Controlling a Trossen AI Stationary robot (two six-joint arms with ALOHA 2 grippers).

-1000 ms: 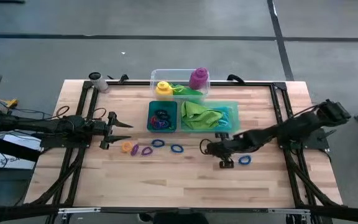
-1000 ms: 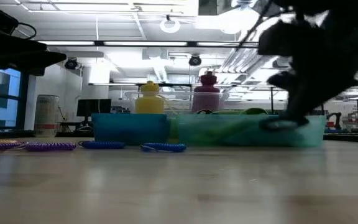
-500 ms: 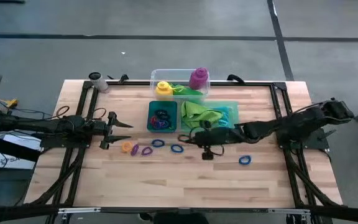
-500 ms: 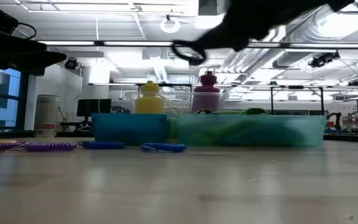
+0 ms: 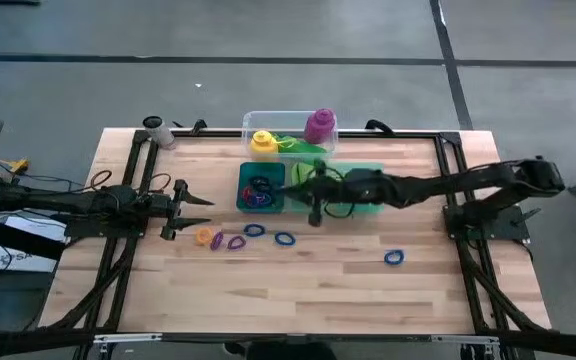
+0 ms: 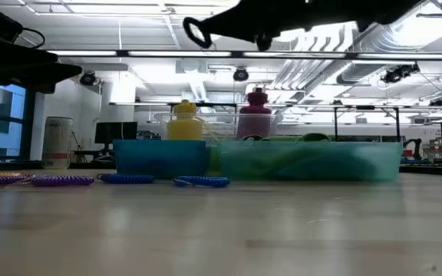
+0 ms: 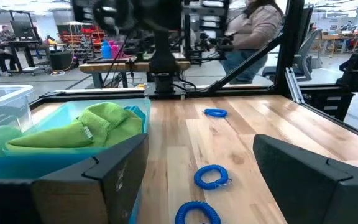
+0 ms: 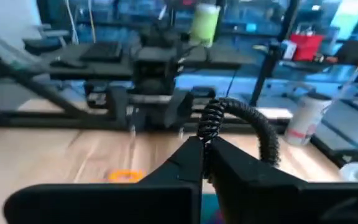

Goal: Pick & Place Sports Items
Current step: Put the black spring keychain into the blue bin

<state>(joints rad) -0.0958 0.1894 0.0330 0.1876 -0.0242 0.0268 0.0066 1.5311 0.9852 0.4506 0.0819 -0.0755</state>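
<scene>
The right gripper (image 5: pixel 290 187) hung above the teal tray (image 5: pixel 368 208), pinching a black ring (image 8: pixel 241 124); its fingertips merged into shadow overhead.

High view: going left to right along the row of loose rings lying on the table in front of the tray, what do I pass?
Orange ring → purple ring → purple ring → blue ring → blue ring → then, well apart to the right, another blue ring.
</scene>
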